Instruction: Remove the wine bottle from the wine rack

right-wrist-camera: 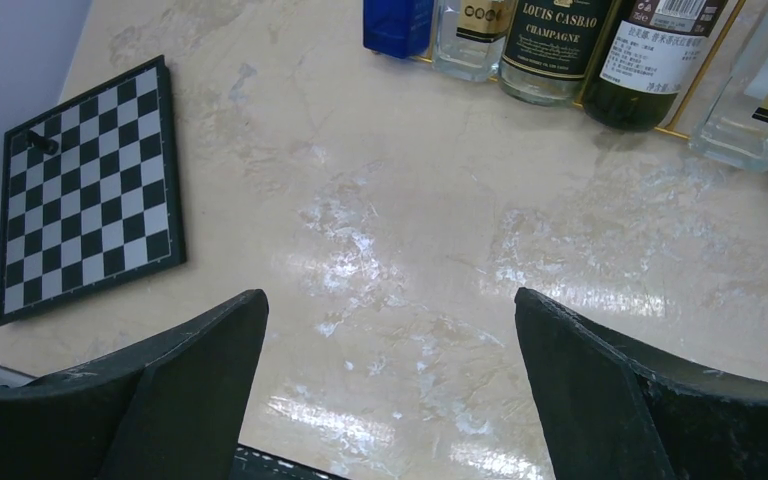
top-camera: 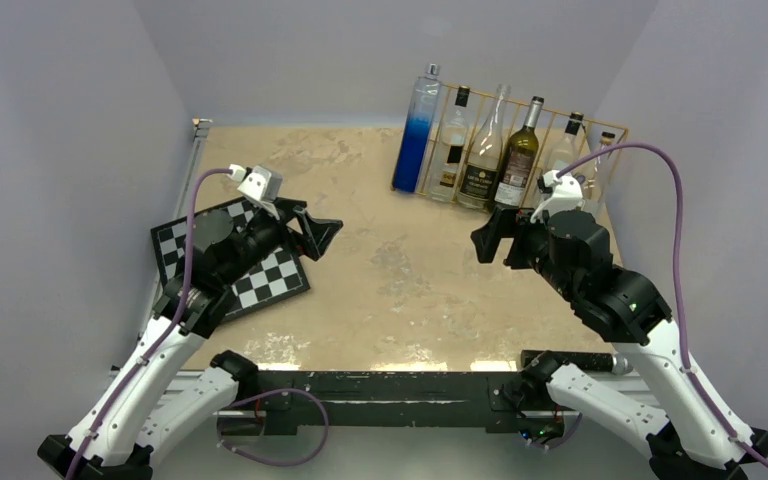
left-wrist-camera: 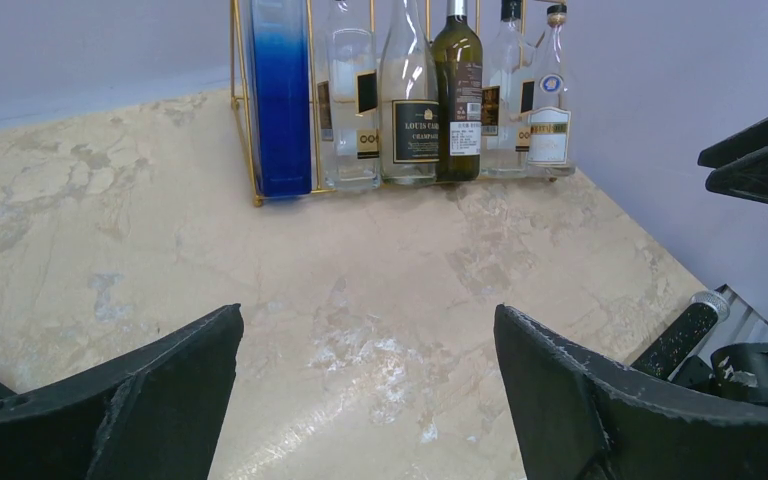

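The gold wire wine rack (top-camera: 552,112) stands at the back right of the table with several upright bottles in it. The wine bottle (top-camera: 517,160) is dark green with a white label, fourth from the left; it also shows in the left wrist view (left-wrist-camera: 457,90) and, lower part only, in the right wrist view (right-wrist-camera: 650,70). My right gripper (top-camera: 490,240) hovers open in front of the rack, a short way from the bottles. My left gripper (top-camera: 322,238) is open over the table's left half, far from the rack. Nothing sits between either pair of fingers.
A blue bottle (top-camera: 415,135) stands at the rack's left end, then a clear bottle (top-camera: 450,145) and a champagne bottle (top-camera: 482,150). Clear bottles (top-camera: 565,145) stand right of the wine bottle. A black-and-white checkerboard (top-camera: 260,280) lies under the left arm. Walls enclose the table.
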